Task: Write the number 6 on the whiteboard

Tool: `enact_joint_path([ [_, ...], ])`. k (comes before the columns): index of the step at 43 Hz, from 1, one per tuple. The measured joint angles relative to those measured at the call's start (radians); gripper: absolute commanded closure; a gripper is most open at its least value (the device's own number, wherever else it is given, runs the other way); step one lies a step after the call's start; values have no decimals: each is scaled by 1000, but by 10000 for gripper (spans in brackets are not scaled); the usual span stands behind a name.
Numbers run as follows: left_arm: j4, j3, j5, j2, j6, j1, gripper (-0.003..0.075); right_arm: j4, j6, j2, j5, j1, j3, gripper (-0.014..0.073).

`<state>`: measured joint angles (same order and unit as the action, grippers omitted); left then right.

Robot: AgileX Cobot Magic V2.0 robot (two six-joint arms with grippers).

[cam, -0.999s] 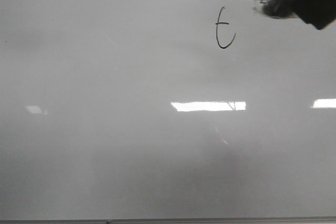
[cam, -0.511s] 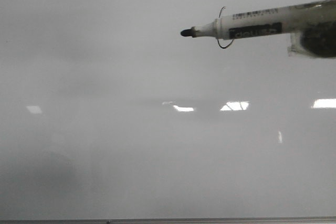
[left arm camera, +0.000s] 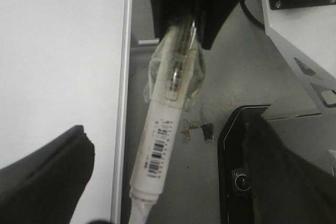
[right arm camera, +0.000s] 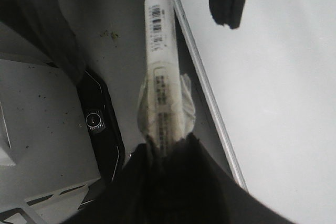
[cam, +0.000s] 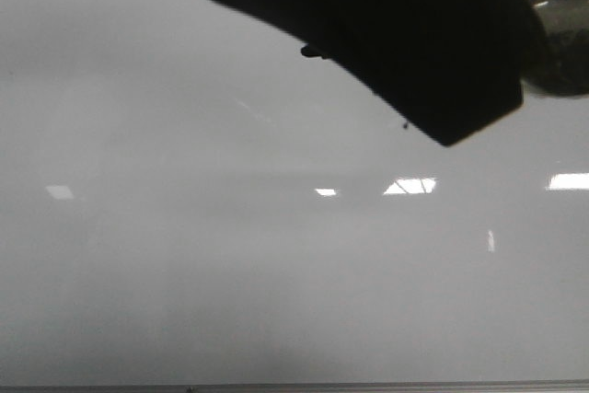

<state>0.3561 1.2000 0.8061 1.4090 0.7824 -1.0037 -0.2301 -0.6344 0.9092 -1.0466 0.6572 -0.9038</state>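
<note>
My right gripper (right arm camera: 168, 148) is clenched around a white marker (right arm camera: 159, 51). The marker sticks straight out past my fingertips, its barcode label facing the wrist camera. Crumpled clear wrapping (right arm camera: 185, 106) pads the barrel where I grip it.

My left gripper (left arm camera: 168, 127) is spread wide, holding nothing. The marker's tip end reaches into the gap between its two dark fingers (left arm camera: 47, 177). I cannot tell whether either finger touches it.

The whiteboard (cam: 276, 273), glossy pale grey with a thin frame edge (left arm camera: 122, 103), lies just beside both grippers.

From the front, a large blurred black shape (cam: 386, 25) covers the board's upper middle. The number 6 is hidden behind it, so I cannot see the writing.
</note>
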Motion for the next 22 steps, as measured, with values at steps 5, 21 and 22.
enact_joint_path([
  [5,0,0,-1,16,0,0,306,0,0,0,0,0,0,652],
  [21,0,2,-8,17,0,0,612,0,0,0,1,0,0,634],
  [22,0,2,-8,17,0,0,620,0,-2,0,1,0,0,622],
])
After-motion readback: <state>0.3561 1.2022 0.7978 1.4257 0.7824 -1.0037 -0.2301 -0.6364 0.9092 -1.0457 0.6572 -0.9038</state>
